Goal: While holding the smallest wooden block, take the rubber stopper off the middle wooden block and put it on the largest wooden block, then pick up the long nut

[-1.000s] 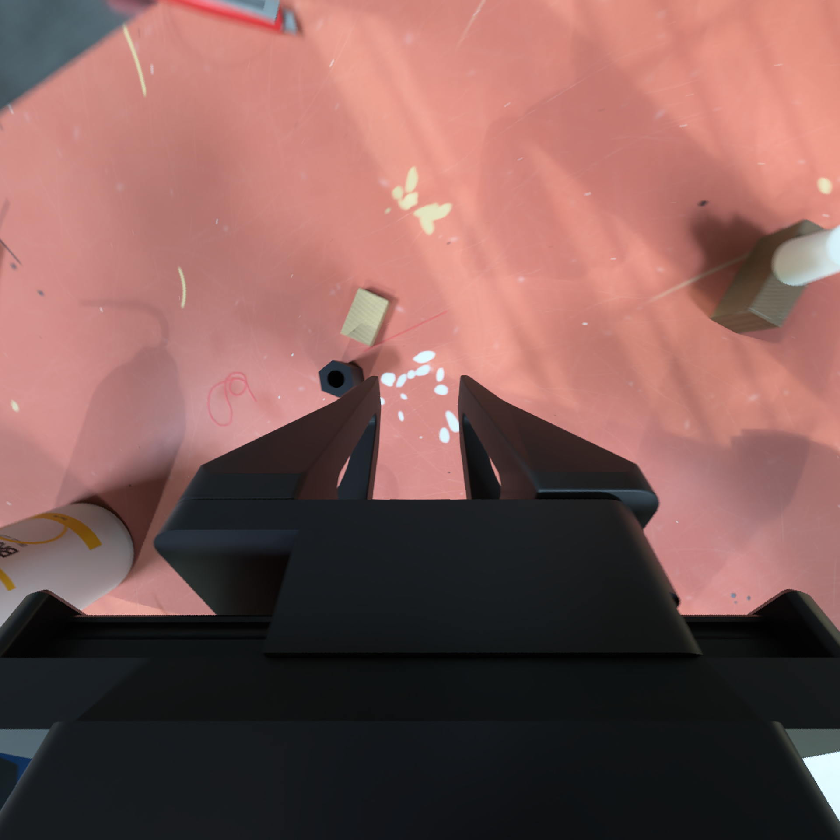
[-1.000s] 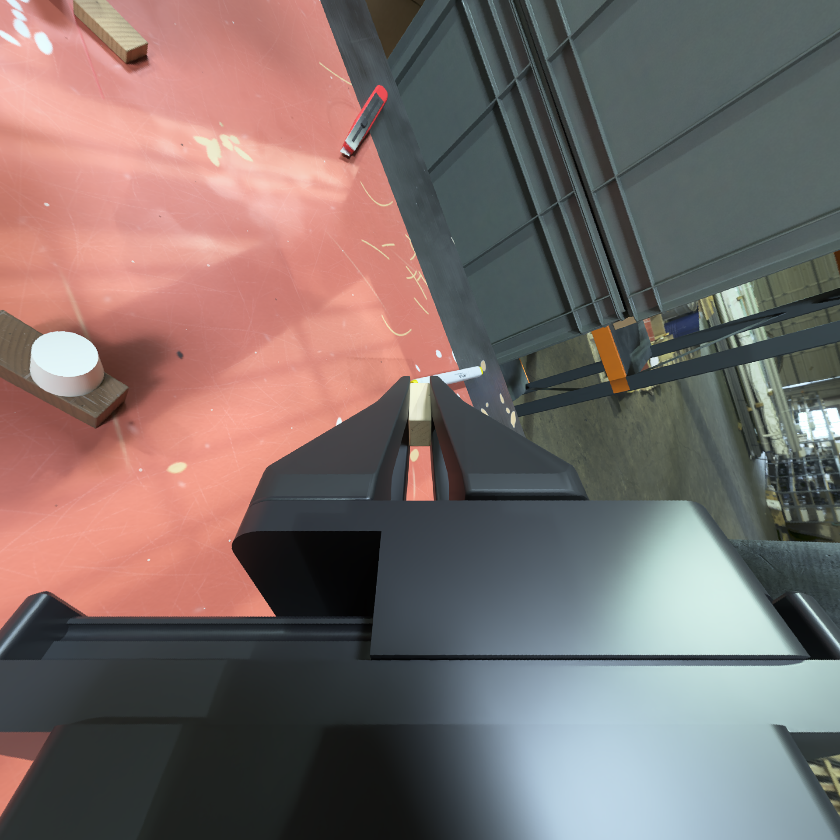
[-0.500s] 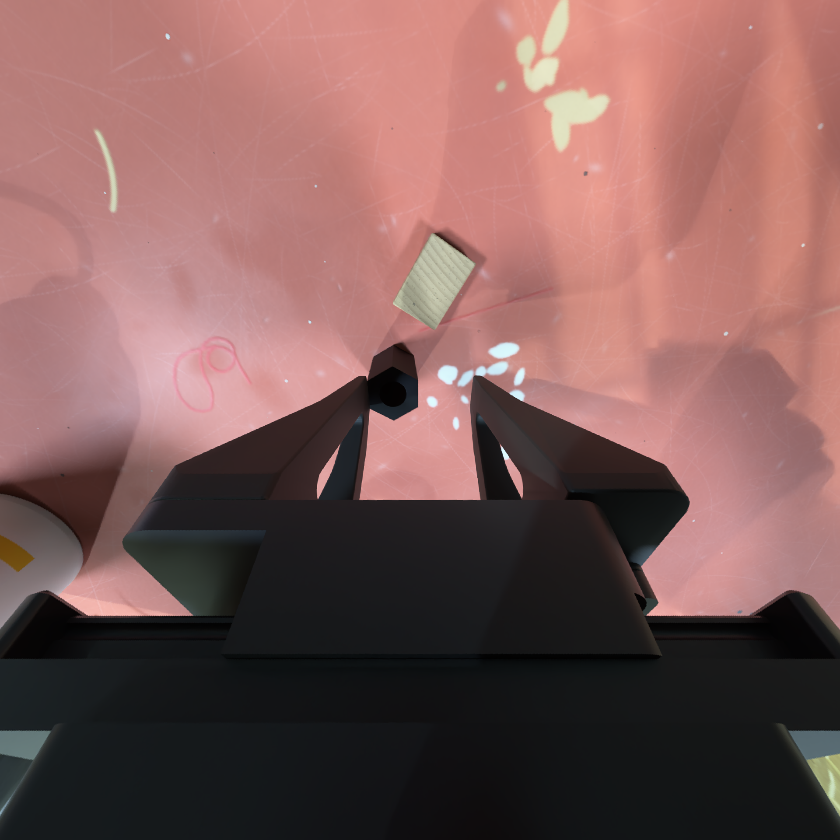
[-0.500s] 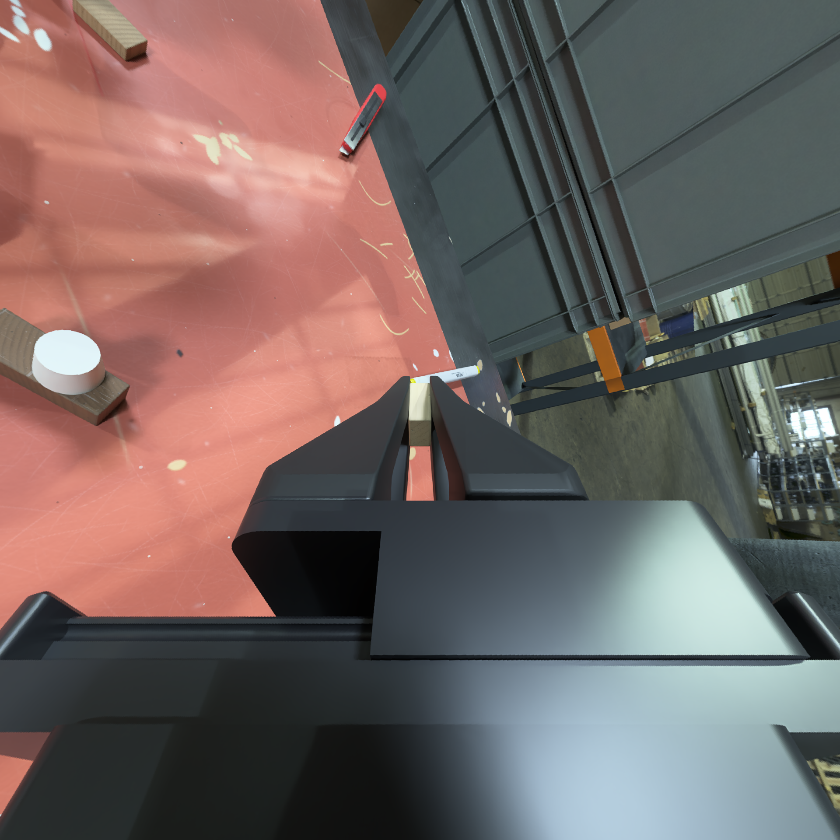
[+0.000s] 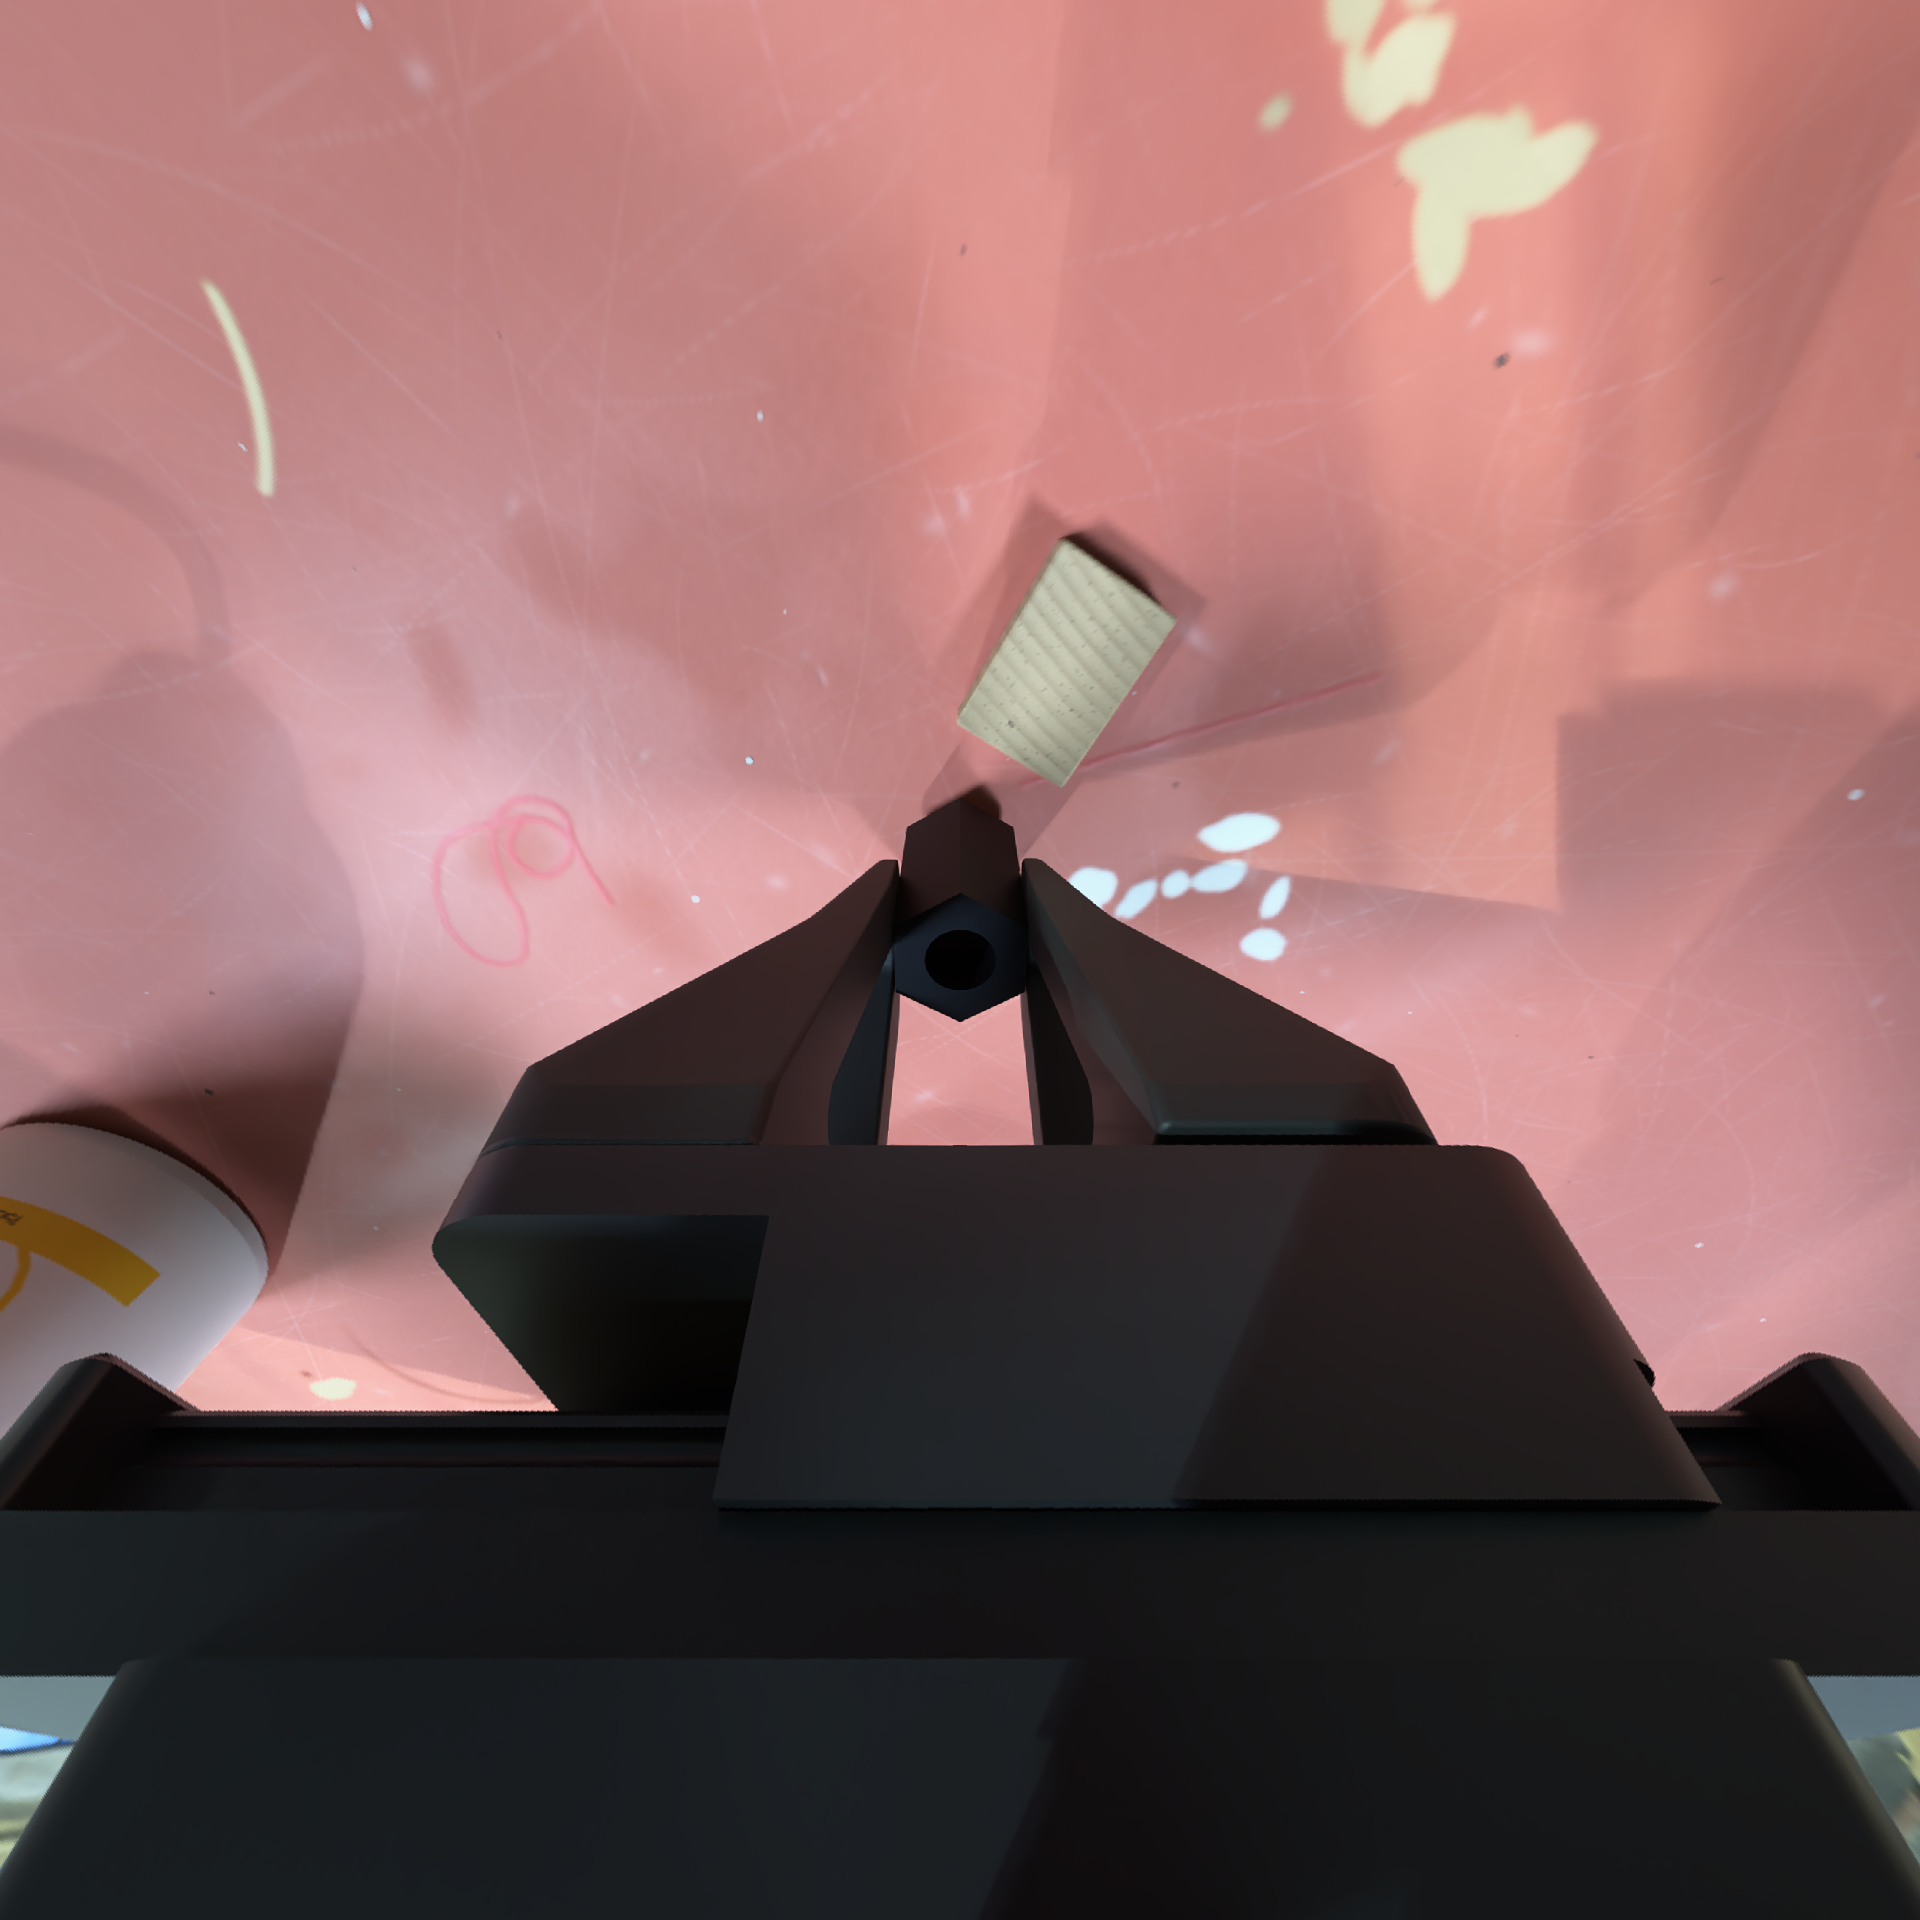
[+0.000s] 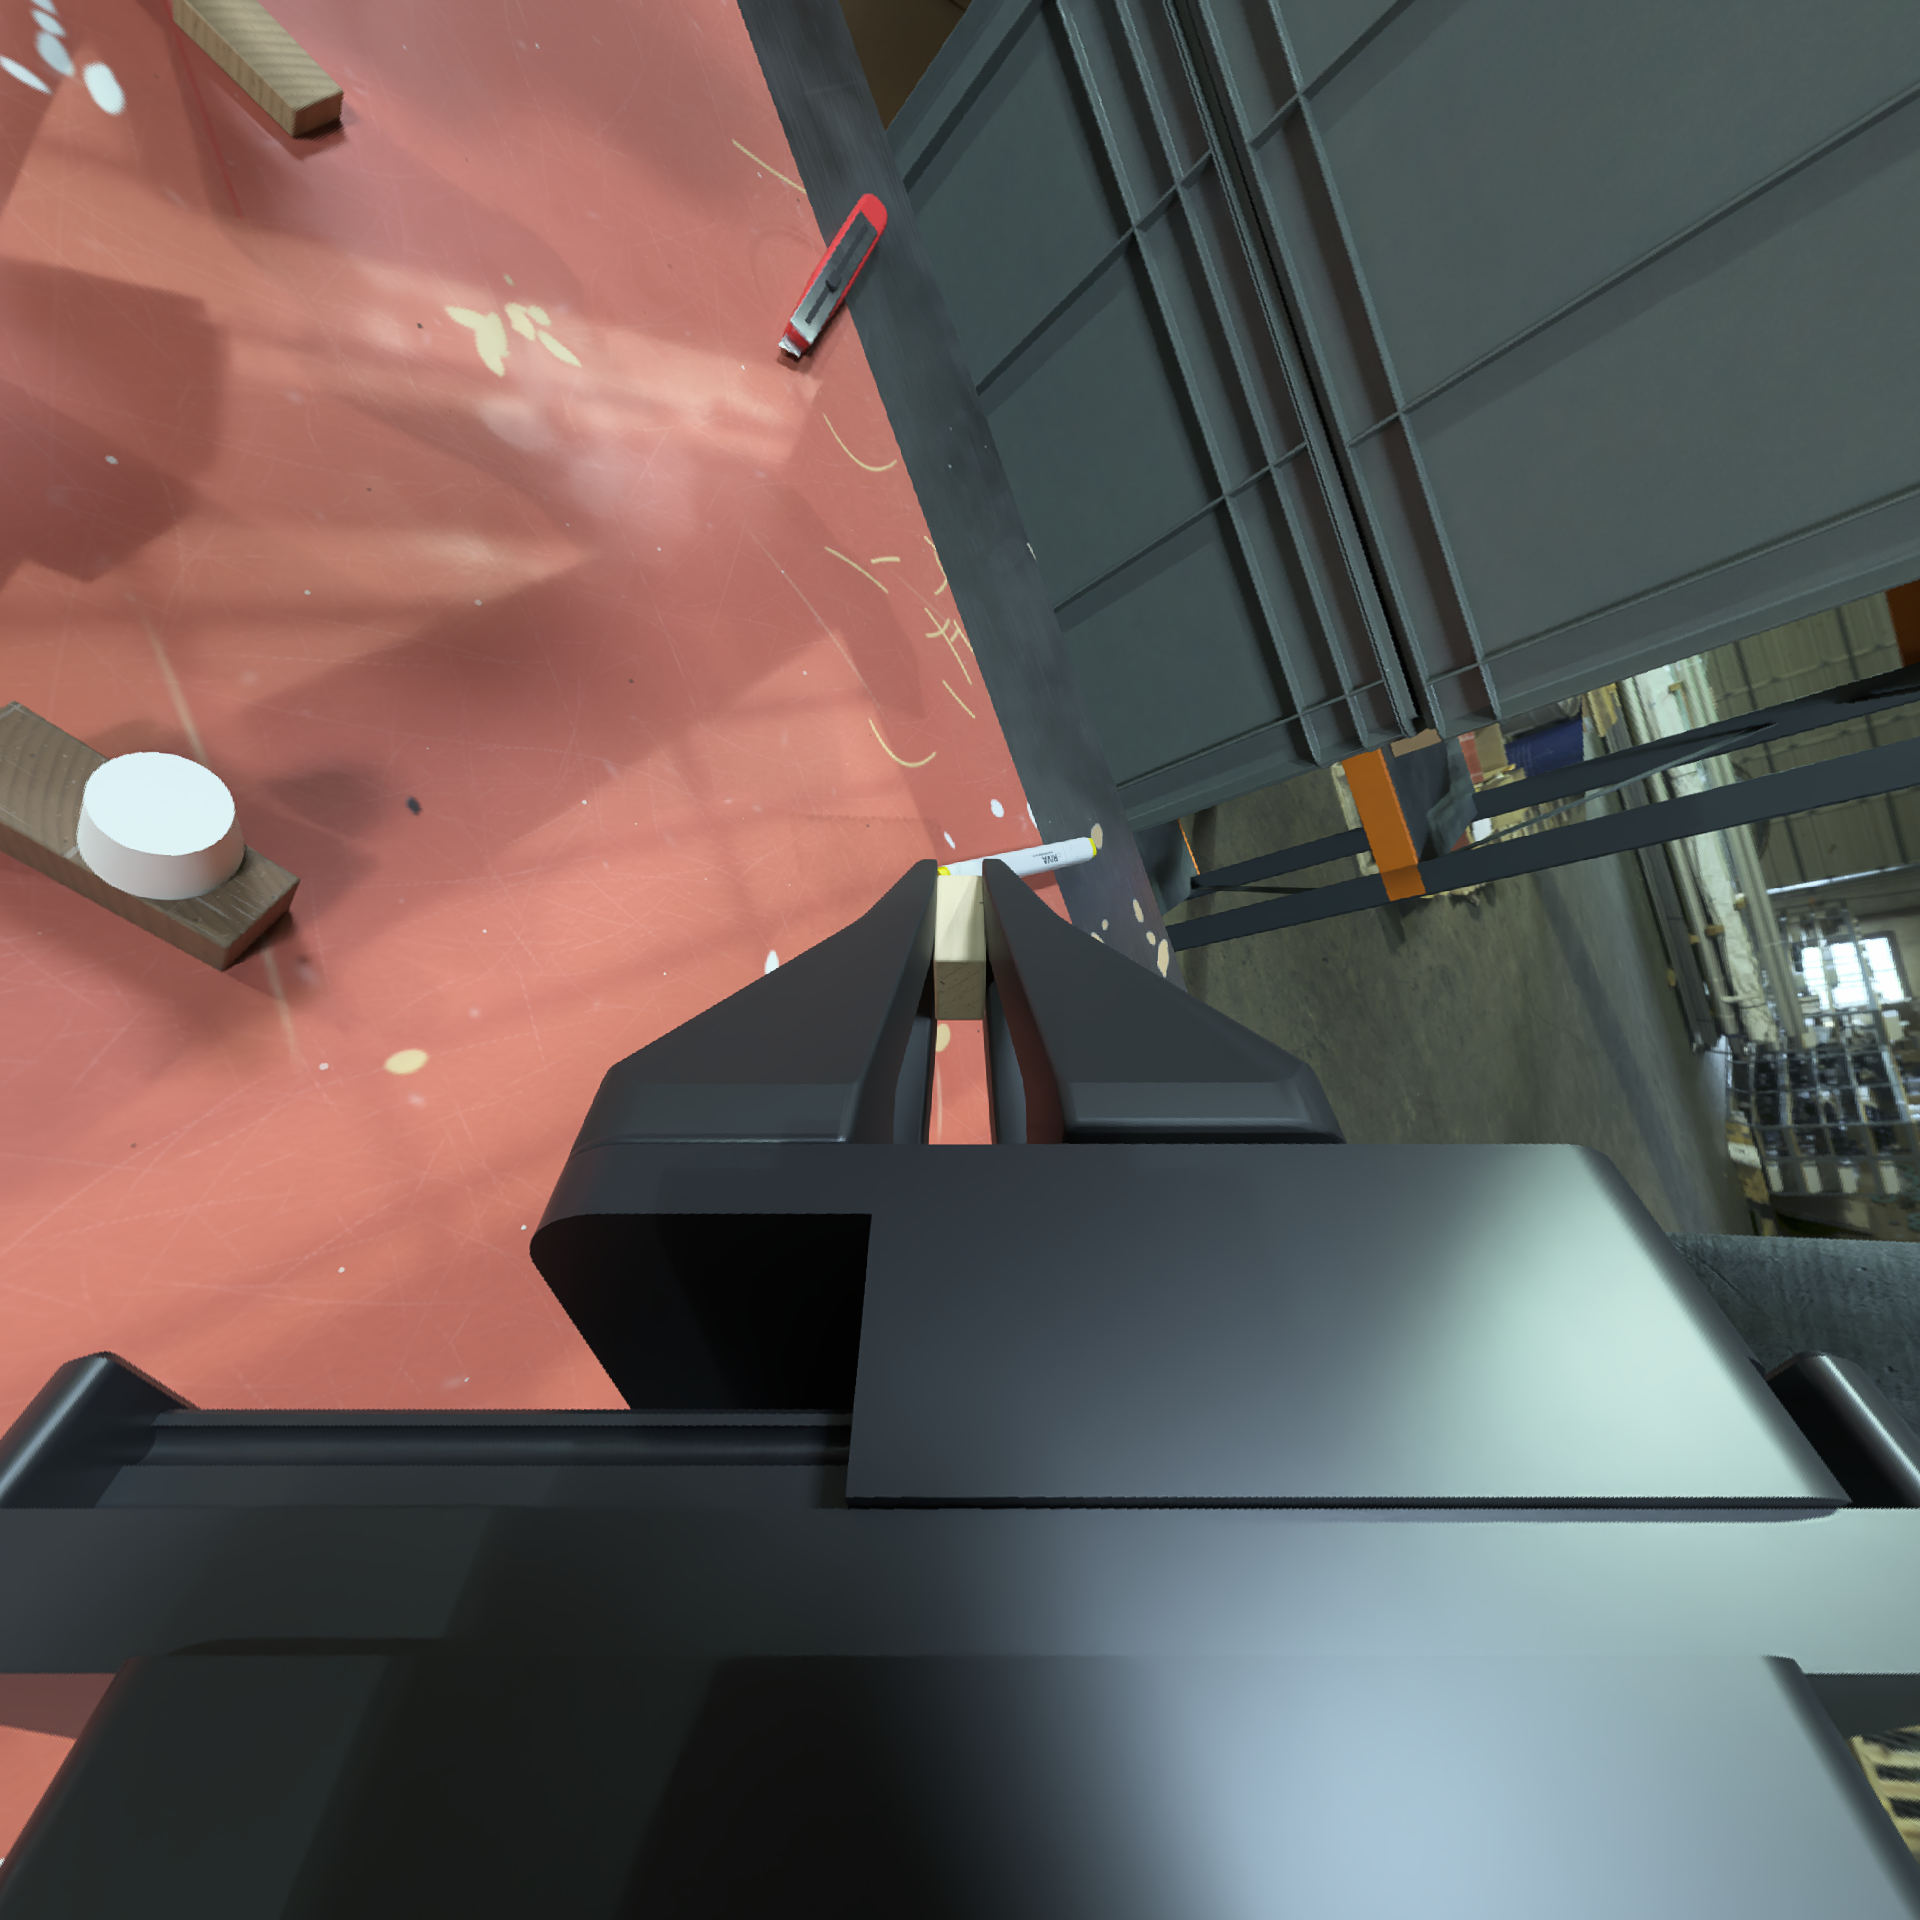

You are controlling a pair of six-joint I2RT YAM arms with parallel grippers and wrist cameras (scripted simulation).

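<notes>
Straddling the black hexagonal long nut (image 5: pixel 958 958), the left gripper (image 5: pixel 960 883) has a finger against each flank; whether it has bitten yet I cannot tell, so squeeze squarely on the flats and lift straight up, clear of the pale rectangular wooden block (image 5: pixel 1066 665) at one o'clock. Over on the right wrist view, the right gripper (image 6: pixel 958 883) is clamped on the small light wooden block (image 6: pixel 957 956), while the white round rubber stopper (image 6: pixel 158 823) sits on the dark brown wooden block (image 6: pixel 234 914) at nine o'clock.
</notes>
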